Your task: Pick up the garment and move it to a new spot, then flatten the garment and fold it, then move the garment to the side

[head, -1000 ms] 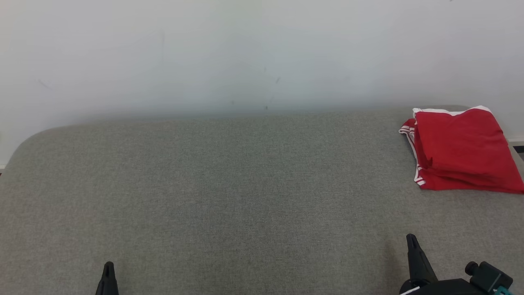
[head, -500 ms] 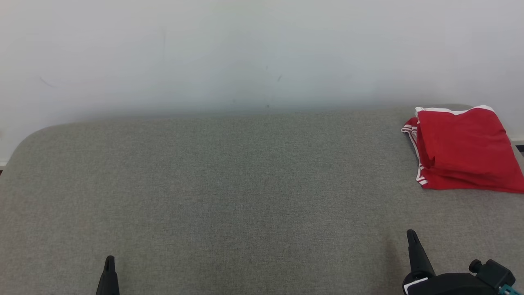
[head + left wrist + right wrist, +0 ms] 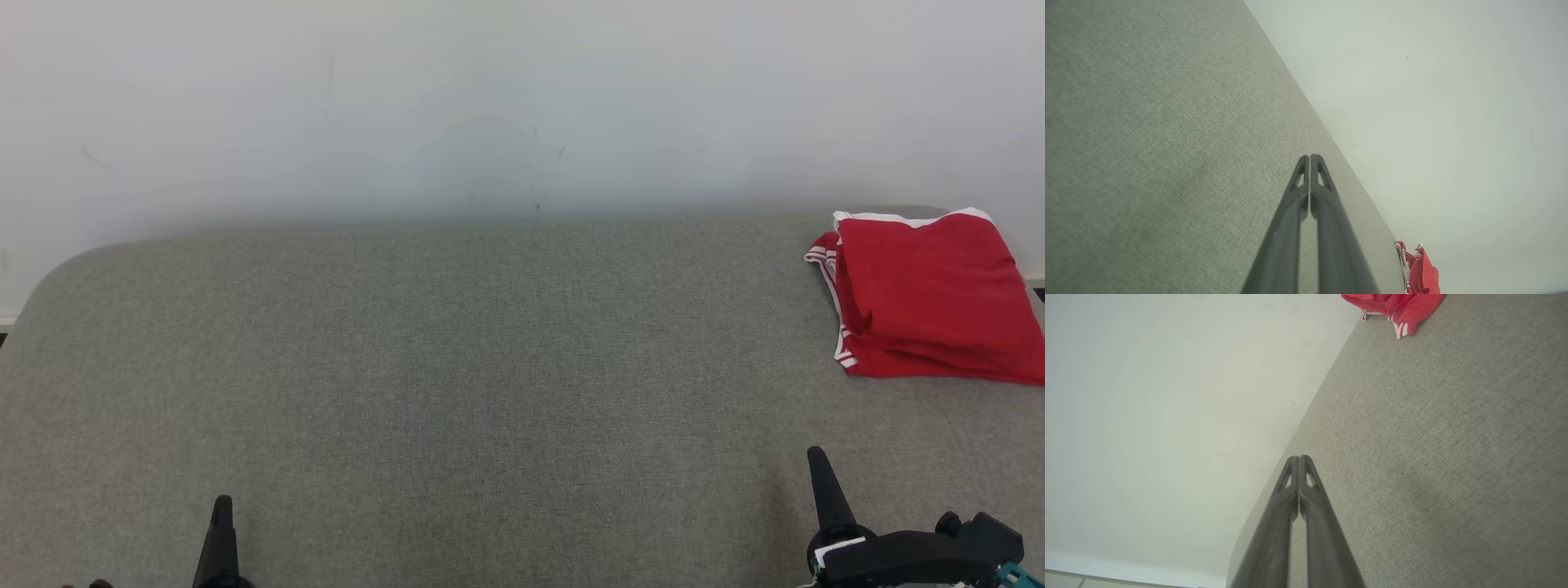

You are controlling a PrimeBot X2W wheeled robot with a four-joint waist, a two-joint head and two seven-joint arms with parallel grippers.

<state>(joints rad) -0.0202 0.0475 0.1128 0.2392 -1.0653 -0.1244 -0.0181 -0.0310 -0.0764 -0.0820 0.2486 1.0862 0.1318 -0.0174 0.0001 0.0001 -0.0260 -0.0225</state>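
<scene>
We're seeing the red garment lying folded at the far right of the grey pad (last step looks done to us). Left gripper and right gripper are sitting closed and empty, so we're only expecting parking next.

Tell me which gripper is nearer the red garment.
The right gripper, at the head view's lower right, below the red garment on the grey surface's far right; the left gripper sits far across at lower left.
</scene>
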